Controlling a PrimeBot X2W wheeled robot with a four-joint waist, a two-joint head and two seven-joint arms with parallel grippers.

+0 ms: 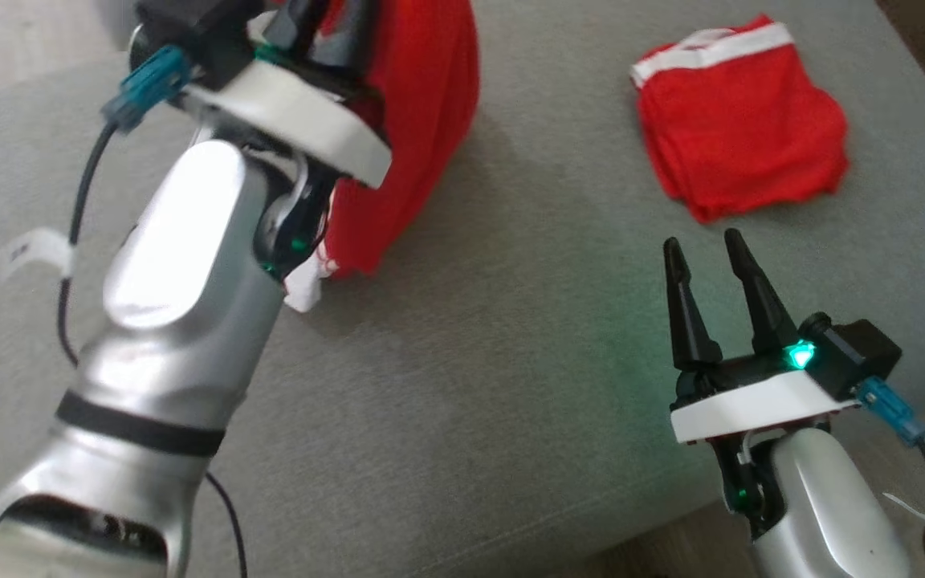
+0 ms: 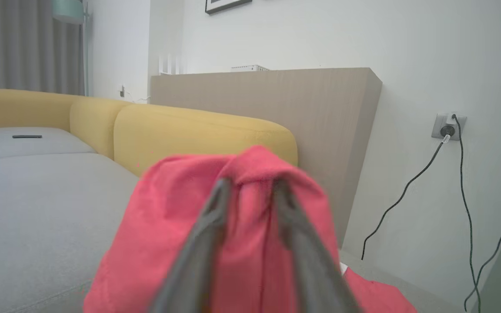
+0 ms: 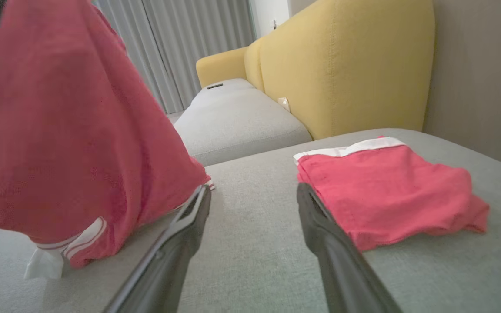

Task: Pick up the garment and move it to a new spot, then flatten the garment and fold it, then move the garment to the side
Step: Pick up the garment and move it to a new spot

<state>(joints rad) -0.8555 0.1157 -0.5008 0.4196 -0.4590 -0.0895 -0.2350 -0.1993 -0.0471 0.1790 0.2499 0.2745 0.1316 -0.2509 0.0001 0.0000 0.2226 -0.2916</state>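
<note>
A red garment [image 1: 414, 120] with white trim hangs from my left gripper [image 1: 326, 32], which is raised over the grey sofa seat [image 1: 470, 361] at the upper left. In the left wrist view the gripper [image 2: 250, 184] is shut on a bunched fold of the garment [image 2: 168, 226]. The cloth's lower end and its white label touch the seat [image 3: 255, 252] in the right wrist view, where the garment [image 3: 68, 130] hangs at the left. My right gripper [image 1: 702, 241] stands open at the lower right with nothing between its fingers [image 3: 254, 189].
A second red garment [image 1: 739, 128], folded and white-banded, lies on the seat at the far right [image 3: 385, 191]. Yellow backrests [image 2: 198, 130] run behind the seat. The seat's front edge [image 1: 639, 522] is near my right arm. Cables [image 2: 407, 187] hang from a wall socket.
</note>
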